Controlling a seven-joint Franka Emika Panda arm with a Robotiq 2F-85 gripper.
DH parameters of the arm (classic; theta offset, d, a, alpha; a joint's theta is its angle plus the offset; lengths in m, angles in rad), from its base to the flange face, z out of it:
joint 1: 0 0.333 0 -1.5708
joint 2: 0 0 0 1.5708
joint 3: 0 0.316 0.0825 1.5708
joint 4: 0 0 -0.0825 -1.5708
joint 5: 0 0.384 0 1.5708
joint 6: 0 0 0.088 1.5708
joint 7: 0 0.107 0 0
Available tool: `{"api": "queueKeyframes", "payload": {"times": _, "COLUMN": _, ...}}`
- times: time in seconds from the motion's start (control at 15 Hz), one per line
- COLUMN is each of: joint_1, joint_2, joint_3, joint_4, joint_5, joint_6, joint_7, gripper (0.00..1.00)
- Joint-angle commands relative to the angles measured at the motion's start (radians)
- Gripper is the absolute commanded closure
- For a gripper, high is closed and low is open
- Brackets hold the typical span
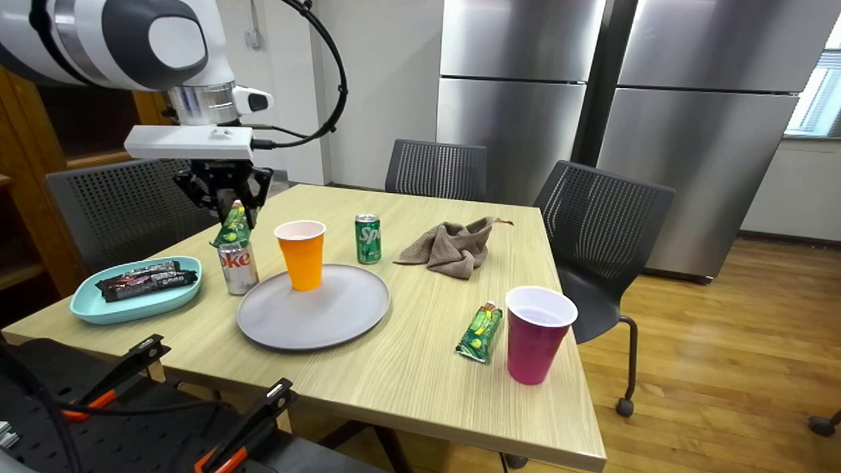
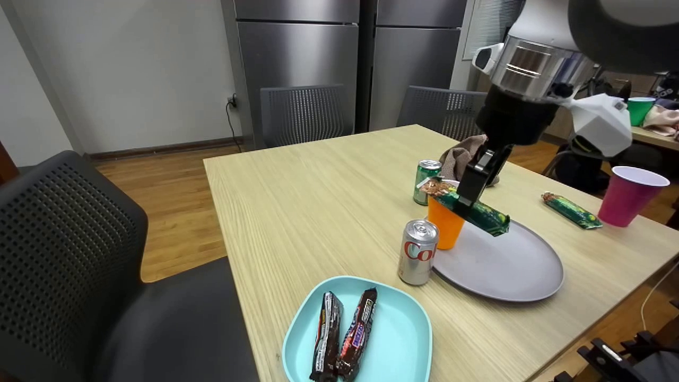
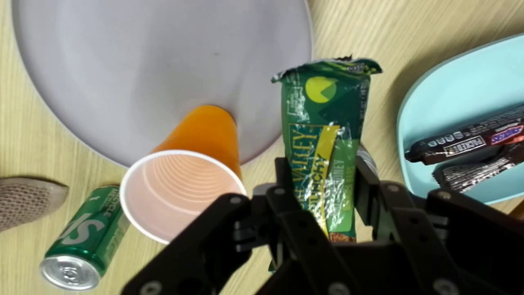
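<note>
- My pincer (image 3: pixel 321 176) has its jaws parted no wider than the green granola bar (image 3: pixel 325 110) clamped betw. them, one pad against each long side; that's all I've got hold of.
- Bar's mid-air above the tbl (image 1: pixel 420 315), tilted; exact ht. I can't tell. Wrapper reads "Valley" & "Crunchy" in part. In wrist view it overlaps the rim of the grey plate (image 1: pixel 282 322).
- Orange cup (image 1: pixel 305 263): upright on the plate, nr its rim, close to my pincer.
- Silver Coke can (image 2: pixel 417 260): upright on tbl, just beside the plate, betw. it & the teal tray (image 2: pixel 406 318); mostly hidden behind bar & pincer in wrist view.
- Tray holds 2 dark-wrapped bars (image 2: pixel 357 335), lying close together.
- Green Sprite can (image 1: pixel 368 243): upright on tbl, nr the cup, betw. it & a crumpled brown cloth (image 1: pixel 453 249).
- 2nd green bar (image 1: pixel 481 332): flat on tbl, just beside an upright magenta cup (image 1: pixel 535 348), both well apart from my pincer.
- In both exterior views: dark chairs (image 1: pixel 433 171) by the tbl, steel fridges (image 1: pixel 512 131) in bkgd.
</note>
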Motion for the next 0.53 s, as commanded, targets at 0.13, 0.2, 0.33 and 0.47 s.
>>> {"api": "queueKeyframes", "payload": {"times": 0.13, "joint_1": 0.073, "joint_2": -0.052, "joint_3": 0.048, "joint_4": -0.008, "joint_5": 0.041, "joint_6": -0.061, "joint_7": 0.011, "gripper": 0.87}}
{"api": "queueKeyframes", "payload": {"times": 0.2, "joint_1": 0.084, "joint_2": -0.048, "joint_3": 0.055, "joint_4": -0.008, "joint_5": 0.043, "joint_6": -0.063, "joint_7": 0.013, "gripper": 0.87}}
{"api": "queueKeyframes", "payload": {"times": 0.33, "joint_1": 0.105, "joint_2": -0.042, "joint_3": 0.069, "joint_4": -0.006, "joint_5": 0.056, "joint_6": -0.069, "joint_7": 0.013, "gripper": 0.87}}
{"api": "queueKeyframes", "payload": {"times": 0.47, "joint_1": 0.124, "joint_2": -0.034, "joint_3": 0.084, "joint_4": -0.002, "joint_5": 0.068, "joint_6": -0.077, "joint_7": 0.017, "gripper": 0.87}}
